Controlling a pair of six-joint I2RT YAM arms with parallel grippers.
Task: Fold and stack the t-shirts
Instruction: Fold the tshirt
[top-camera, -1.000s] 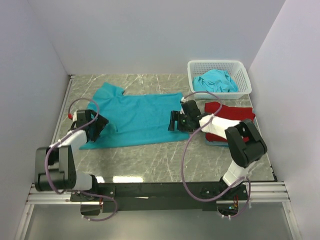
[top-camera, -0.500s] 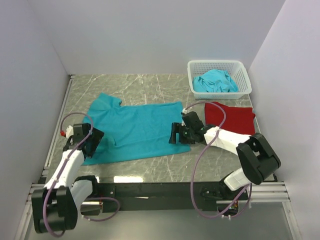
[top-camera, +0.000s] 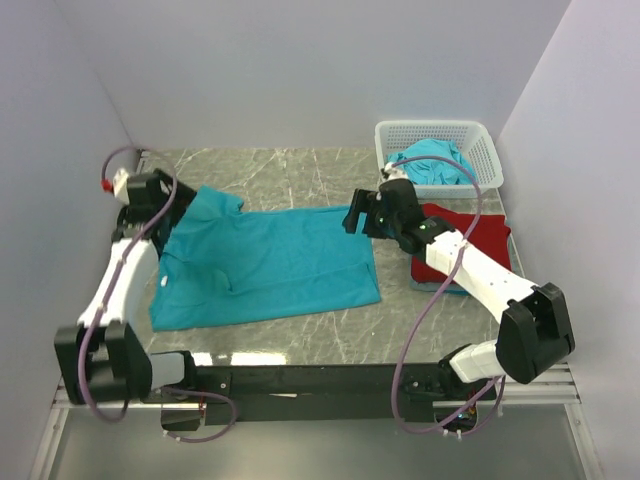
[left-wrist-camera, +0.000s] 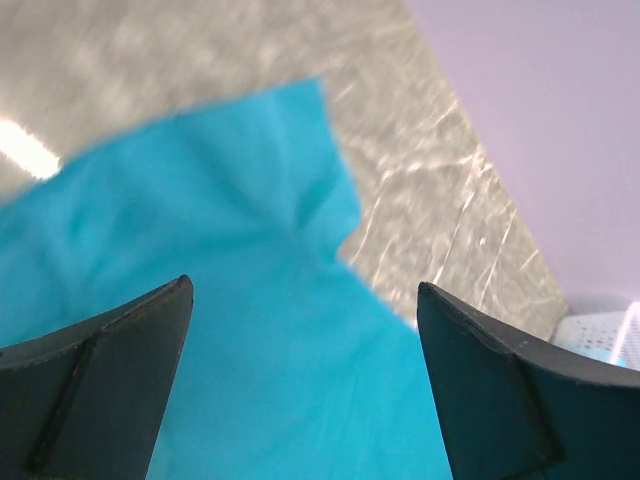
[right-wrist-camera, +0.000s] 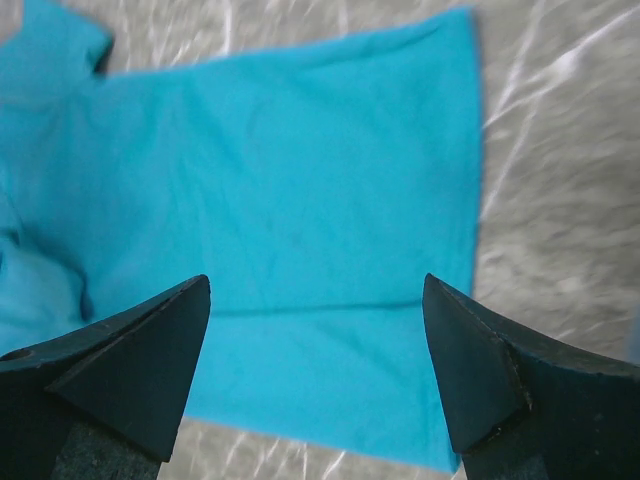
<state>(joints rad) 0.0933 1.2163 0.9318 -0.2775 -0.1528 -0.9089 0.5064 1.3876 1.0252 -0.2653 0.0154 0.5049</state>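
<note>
Teal t-shirt (top-camera: 430, 162) sits bunched in white basket (top-camera: 430, 126); spread t-shirt (top-camera: 270, 262) lies outside; left pincer (left-wrist-camera: 302, 283), right pincer (right-wrist-camera: 316, 277) wide, empty.

A white plastic lattice basket (top-camera: 430, 124) stood in the far right corner of the grey, marble-veined tabletop (top-camera: 290, 165), close to the back and right walls. Plain pale walls (top-camera: 300, 70) enclosed the tabletop on three sides.
</note>
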